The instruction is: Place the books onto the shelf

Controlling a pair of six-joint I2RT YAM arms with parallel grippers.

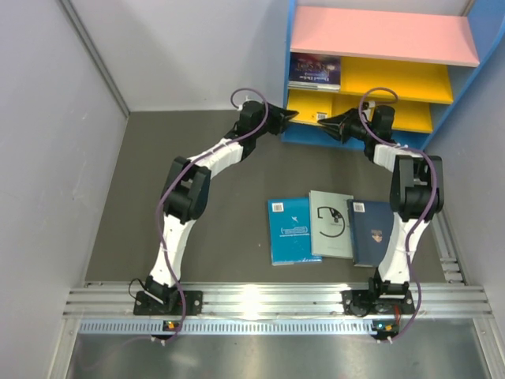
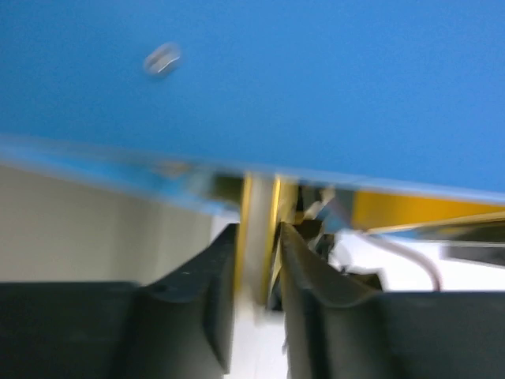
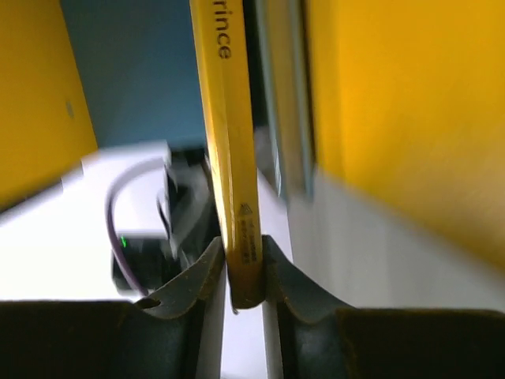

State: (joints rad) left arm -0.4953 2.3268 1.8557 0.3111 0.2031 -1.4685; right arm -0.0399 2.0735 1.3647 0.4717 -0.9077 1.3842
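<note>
Right gripper (image 3: pixel 245 264) clamps the yellow book (image 3: pixel 229 142) by its spine at the shelf's (image 1: pixel 379 35) lowest board. Left gripper (image 2: pixel 256 268) stands narrow there too, grip or not, cannot tell. Purple book (image 1: pixel 314 71) lies on the middle board. Teal book (image 1: pixel 293 230), grey book (image 1: pixel 331 223) and navy book (image 1: pixel 371 231) lie by the table's (image 1: pixel 197 158) near edge

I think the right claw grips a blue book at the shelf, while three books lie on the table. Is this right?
No. The right claw grips a yellow book, not a blue one; the right wrist view shows it. The rest is right.
</note>
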